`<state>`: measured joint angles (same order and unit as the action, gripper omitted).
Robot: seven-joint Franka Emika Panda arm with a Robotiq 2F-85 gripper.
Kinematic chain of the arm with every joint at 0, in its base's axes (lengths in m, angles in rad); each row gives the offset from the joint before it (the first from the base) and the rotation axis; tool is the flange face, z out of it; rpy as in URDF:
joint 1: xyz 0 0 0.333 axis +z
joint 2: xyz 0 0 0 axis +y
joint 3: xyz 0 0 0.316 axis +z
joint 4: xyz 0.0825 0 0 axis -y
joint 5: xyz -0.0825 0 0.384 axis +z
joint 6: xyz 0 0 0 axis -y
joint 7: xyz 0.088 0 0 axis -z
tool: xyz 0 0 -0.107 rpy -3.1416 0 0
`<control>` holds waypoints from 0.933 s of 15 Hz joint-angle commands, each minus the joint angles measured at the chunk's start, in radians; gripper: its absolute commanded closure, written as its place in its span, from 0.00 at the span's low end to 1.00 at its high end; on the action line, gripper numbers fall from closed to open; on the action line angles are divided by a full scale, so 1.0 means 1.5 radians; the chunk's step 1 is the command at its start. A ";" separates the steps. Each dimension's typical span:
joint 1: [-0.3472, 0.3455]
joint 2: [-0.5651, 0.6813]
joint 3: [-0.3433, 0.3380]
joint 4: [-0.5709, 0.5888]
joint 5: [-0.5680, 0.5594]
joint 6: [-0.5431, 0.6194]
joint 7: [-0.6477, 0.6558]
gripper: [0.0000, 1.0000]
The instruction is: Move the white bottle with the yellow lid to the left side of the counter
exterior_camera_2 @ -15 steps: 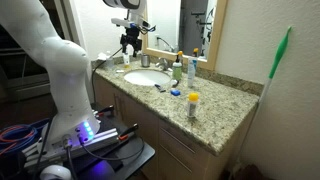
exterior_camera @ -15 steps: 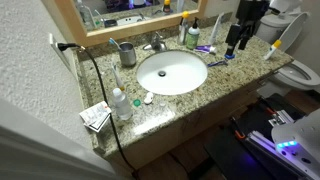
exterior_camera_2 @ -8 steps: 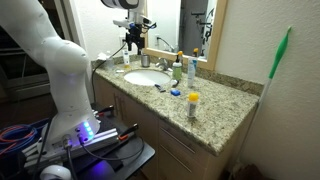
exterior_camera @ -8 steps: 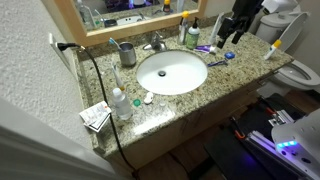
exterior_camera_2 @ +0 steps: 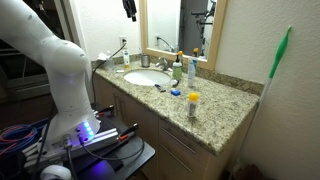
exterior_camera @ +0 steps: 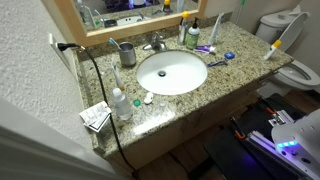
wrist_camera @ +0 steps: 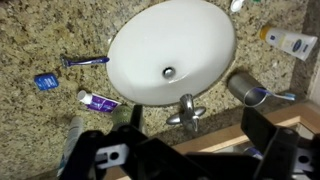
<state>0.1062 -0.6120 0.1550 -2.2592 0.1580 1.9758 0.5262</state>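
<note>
The white bottle with the yellow lid [exterior_camera_2: 194,103] stands upright on the granite counter [exterior_camera_2: 215,120], on the end farthest from the arm. It also shows in an exterior view [exterior_camera: 120,104] right of the sink [exterior_camera: 172,72], but not in the wrist view [wrist_camera: 288,43]. My gripper [wrist_camera: 185,148] is high above the sink and faucet, its dark fingers [wrist_camera: 268,138] wide apart with nothing between them. In an exterior view only its tip shows, at the top edge [exterior_camera_2: 129,8]. It is far from the bottle.
Behind the sink stand the faucet [exterior_camera: 155,43], a metal cup [exterior_camera: 127,53], a green bottle [exterior_camera: 193,36] and a slim bottle [exterior_camera: 183,30]. A small blue box [exterior_camera: 229,55] and a tube [exterior_camera: 205,48] lie to its right. A box [exterior_camera: 95,117] and a black cable [exterior_camera: 100,90] are at the left end.
My gripper has risen from well above the counter, up and out of one exterior view, to the top edge of the other. The bottle has not moved.
</note>
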 commanded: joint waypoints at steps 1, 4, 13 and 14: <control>-0.022 -0.011 0.016 0.016 0.011 -0.018 0.004 0.00; -0.068 0.020 0.046 0.010 -0.066 -0.001 0.047 0.00; -0.215 0.036 -0.190 -0.068 -0.101 0.109 -0.023 0.00; -0.219 0.030 -0.129 -0.059 -0.135 0.094 0.016 0.00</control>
<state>-0.2018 -0.5689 -0.0587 -2.3495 -0.0557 2.1187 0.5579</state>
